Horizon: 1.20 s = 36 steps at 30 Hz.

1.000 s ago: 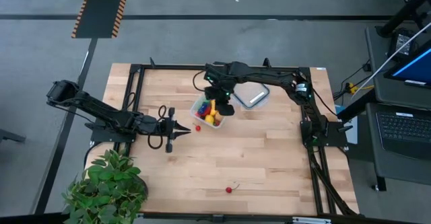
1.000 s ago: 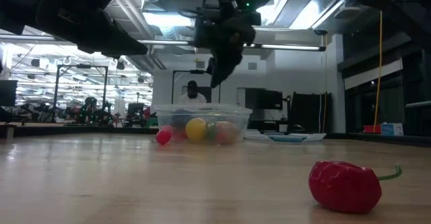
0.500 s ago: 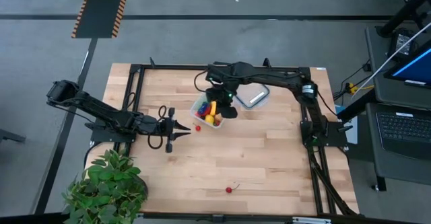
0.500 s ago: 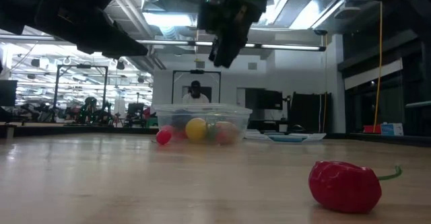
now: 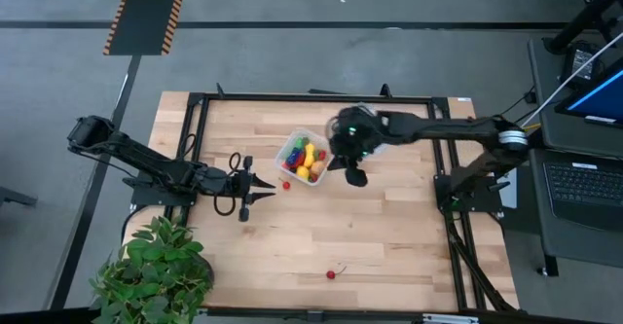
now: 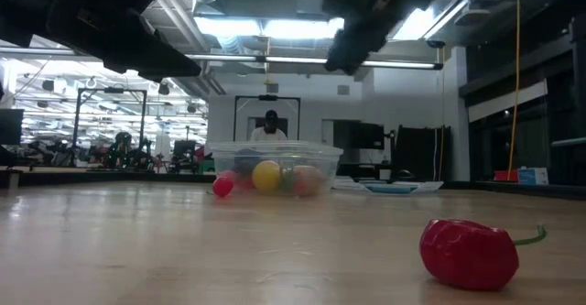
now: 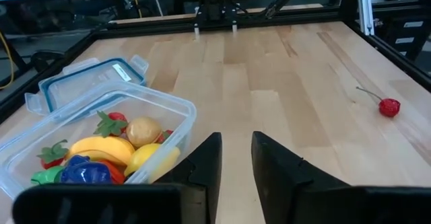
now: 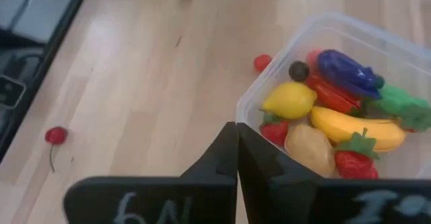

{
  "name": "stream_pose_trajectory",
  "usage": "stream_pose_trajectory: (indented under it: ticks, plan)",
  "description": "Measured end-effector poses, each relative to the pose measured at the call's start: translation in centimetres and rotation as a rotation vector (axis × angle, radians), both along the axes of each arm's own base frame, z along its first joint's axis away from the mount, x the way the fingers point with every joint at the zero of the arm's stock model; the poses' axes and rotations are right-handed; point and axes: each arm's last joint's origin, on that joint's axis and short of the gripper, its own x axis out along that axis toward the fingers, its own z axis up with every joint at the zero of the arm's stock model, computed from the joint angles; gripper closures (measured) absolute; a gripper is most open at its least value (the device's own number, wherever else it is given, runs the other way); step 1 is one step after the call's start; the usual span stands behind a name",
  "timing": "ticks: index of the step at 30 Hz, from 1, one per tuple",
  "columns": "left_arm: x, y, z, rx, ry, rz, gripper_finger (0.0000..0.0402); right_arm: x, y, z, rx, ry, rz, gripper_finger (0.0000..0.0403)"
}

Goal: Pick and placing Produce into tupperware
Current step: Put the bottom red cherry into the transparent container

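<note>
Since the small red toy fruit (image 5: 286, 184) beside the clear square plastic tupperware (image 5: 304, 160) lies just ahead of the left tool (image 5: 270, 186), slightly parted and empty, we judge it nearer than the right tool (image 5: 356, 177), closed above the table (image 5: 389, 227).

Wooden table (image 5: 389, 227) with clear tupperware (image 5: 305, 161), blue-rimmed lid (image 7: 84, 81), two loose red fruits (image 5: 332, 273), potted plant (image 5: 156, 270).

clear glossy plastic tupperware (image 5: 304, 161), matt wood table (image 5: 389, 227)
</note>
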Motion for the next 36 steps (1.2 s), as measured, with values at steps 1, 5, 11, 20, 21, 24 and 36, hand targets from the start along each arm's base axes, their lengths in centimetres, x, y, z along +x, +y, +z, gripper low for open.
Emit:
stream_pose_trajectory:
  ticks: [1, 5, 11, 20, 21, 24, 36]
  plan:
    - [0.0, 0.0, 0.0, -0.005, 0.0, 0.001, 0.0325, -0.8, 0.2, -0.3, -0.001, -0.029, -0.008, 0.0398]
    - [0.0, 0.0, 0.0, -0.025, -0.003, 0.006, 0.0321, -3.8, 0.9, -1.3, -0.017, -0.183, -0.035, 0.0399]
    - [0.0, 0.0, 0.1, -0.051, -0.011, 0.011, 0.0316, -8.3, 1.8, -3.8, -0.001, -0.389, -0.105, 0.0396]
    - [0.4, -0.5, 1.3, -0.072, -0.138, -0.138, 0.0337, -11.6, 4.3, -6.0, 0.009, -0.568, -0.111, 0.0393]
    - [0.5, -0.7, 1.4, -0.072, -0.152, -0.161, 0.0341, -11.7, 4.7, -6.0, 0.002, -0.579, -0.112, 0.0393]
    - [1.0, -1.1, 1.1, -0.078, -0.169, -0.202, 0.0352, -11.6, 6.1, -6.1, -0.007, -0.584, -0.092, 0.0393]
    - [4.5, -4.4, -0.4, -0.038, -0.061, -0.288, 0.0363, -11.8, 12.2, -5.3, 0.008, -0.598, -0.069, 0.0399]
